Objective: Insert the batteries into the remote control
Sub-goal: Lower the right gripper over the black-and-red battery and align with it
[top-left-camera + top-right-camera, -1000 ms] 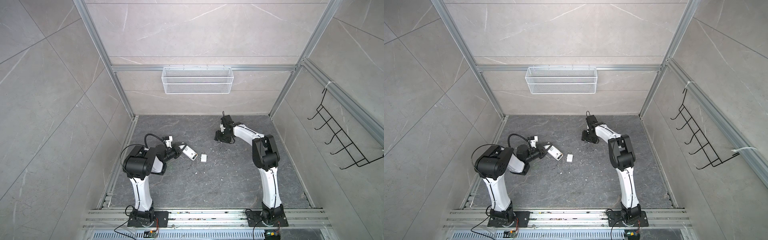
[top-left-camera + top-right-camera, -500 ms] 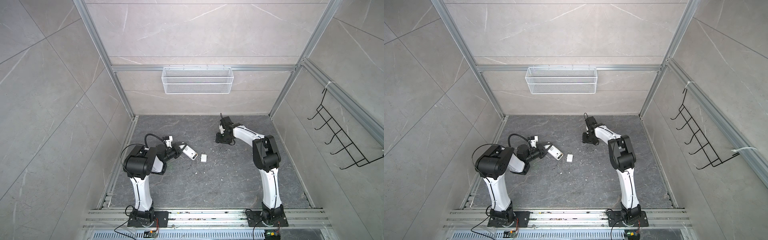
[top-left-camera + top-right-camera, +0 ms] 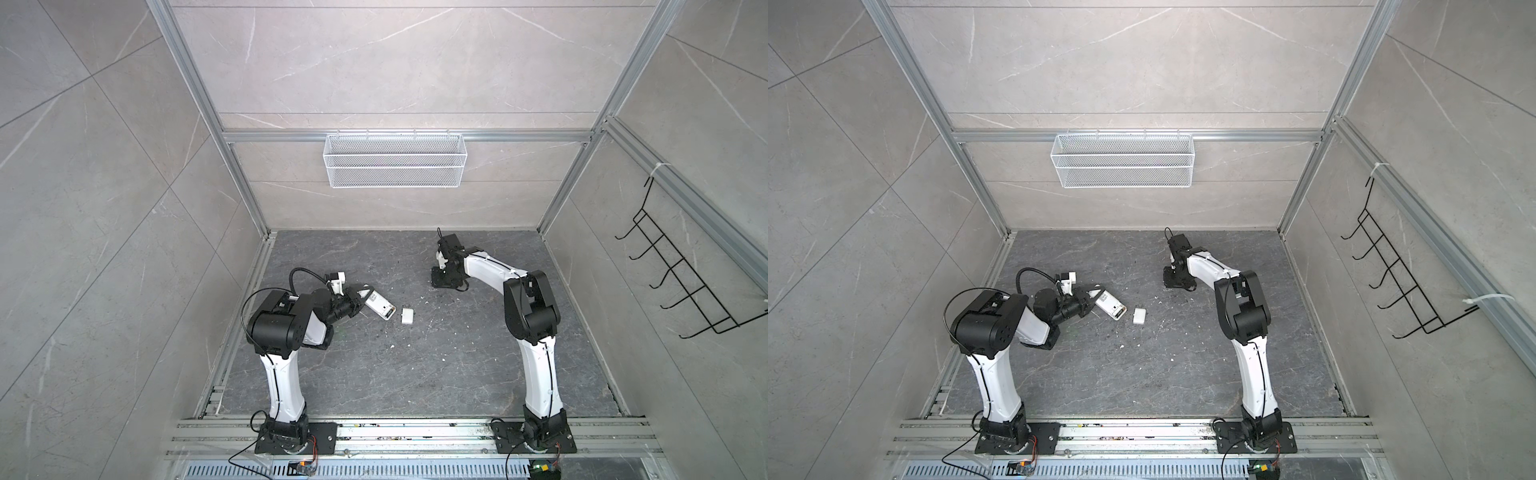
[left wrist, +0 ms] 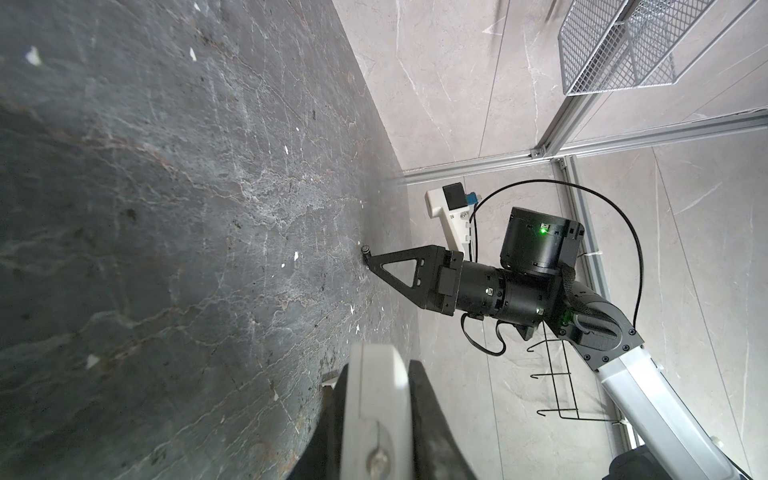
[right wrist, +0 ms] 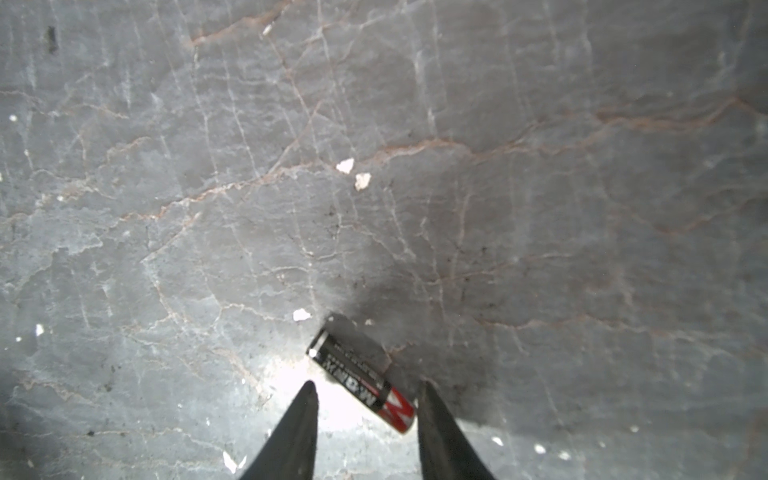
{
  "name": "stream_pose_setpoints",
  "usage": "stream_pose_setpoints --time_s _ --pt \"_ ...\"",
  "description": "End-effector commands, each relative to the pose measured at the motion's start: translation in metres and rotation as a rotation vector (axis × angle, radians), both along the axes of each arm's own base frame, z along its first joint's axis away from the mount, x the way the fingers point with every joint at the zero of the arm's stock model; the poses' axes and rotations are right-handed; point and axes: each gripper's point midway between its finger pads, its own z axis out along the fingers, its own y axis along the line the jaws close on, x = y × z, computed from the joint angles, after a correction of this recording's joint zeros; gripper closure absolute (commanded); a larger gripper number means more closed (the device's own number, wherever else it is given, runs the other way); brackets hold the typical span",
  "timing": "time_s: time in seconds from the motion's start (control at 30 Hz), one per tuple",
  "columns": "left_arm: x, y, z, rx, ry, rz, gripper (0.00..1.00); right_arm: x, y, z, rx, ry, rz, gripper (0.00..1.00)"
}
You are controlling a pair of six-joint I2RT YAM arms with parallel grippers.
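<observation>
Dark grey veined stone floor (image 3: 374, 374) inside a pale tiled enclosure. At the left, the left claw (image 3: 358, 300) is clamped on one end of a white oblong plastic remote control (image 3: 379, 306). The other end of it is near a small white squarish plastic cover (image 3: 407, 315) lying on the floor. Farther back at the right, the right claw (image 5: 368, 385) points down with its jaws apart, straddling the red end of a small black-and-red cylindrical battery (image 5: 349, 370) that lies flat on the stone.

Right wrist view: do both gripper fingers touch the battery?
No, the battery lies on the floor, clear of one finger.
</observation>
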Motion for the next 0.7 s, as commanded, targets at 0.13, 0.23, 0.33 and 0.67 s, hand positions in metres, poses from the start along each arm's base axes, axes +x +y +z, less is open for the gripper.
stream_pose_setpoints --time_s 0.13,0.23,0.33,0.67 --pt "0.005 -0.004 0.016 -0.023 -0.069 -0.030 0.96 -0.020 0.005 -0.019 -0.058 0.064 -0.032 0.67" --pt "0.005 -0.004 0.016 -0.024 -0.068 -0.031 0.96 -0.019 0.002 -0.023 -0.077 0.070 -0.072 0.71" --pt "0.005 -0.004 0.015 -0.025 -0.065 -0.035 0.96 -0.019 -0.001 -0.027 -0.096 0.083 -0.112 0.76" --pt "0.004 -0.004 0.018 -0.021 -0.076 -0.032 0.96 -0.022 0.009 -0.027 -0.103 0.096 -0.182 0.84"
